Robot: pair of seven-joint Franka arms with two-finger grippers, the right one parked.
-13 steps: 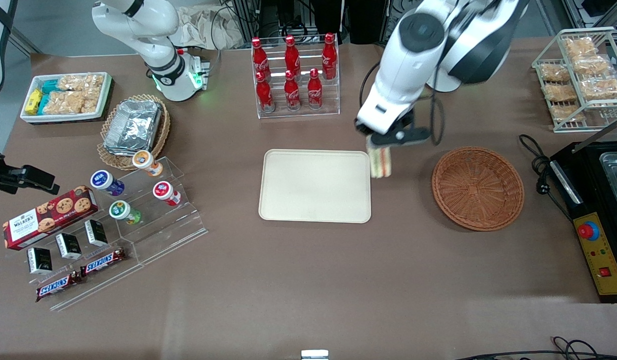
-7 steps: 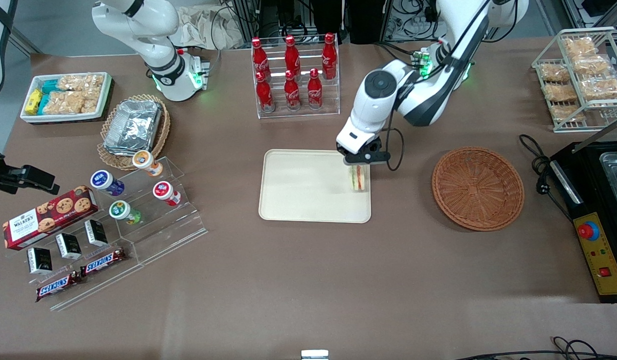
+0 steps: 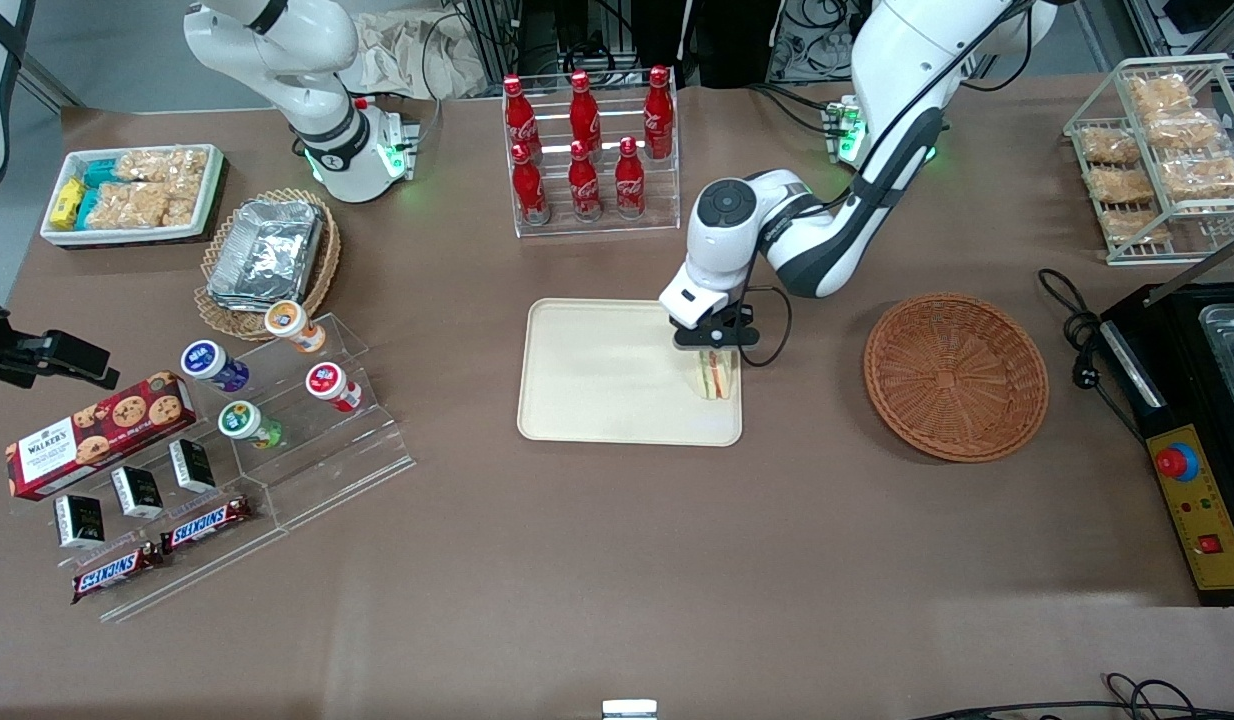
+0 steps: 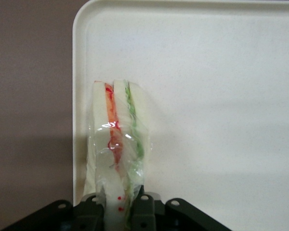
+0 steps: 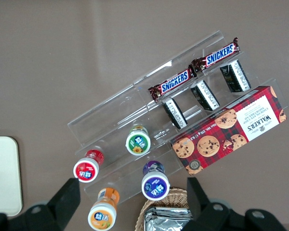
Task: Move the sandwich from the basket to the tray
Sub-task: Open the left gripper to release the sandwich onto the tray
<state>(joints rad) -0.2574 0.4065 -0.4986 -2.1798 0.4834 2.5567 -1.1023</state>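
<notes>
End effector point(image 3: 714, 347) low over the tray point(image 3: 597, 370), at the edge nearest the basket point(image 3: 955, 376); fingers clamped on the sandwich point(image 3: 716, 375). Wrist view: sandwich point(image 4: 116, 144) stands on edge between the fingers point(image 4: 143, 204), white bread, orange-red layer on one side, green on the other, glossy clear wrap. It sits just inside the tray point(image 4: 207, 72) rim, near a rounded corner. Basket holds nothing, on the desk point(image 3: 617, 560) toward the working arm's end.
</notes>
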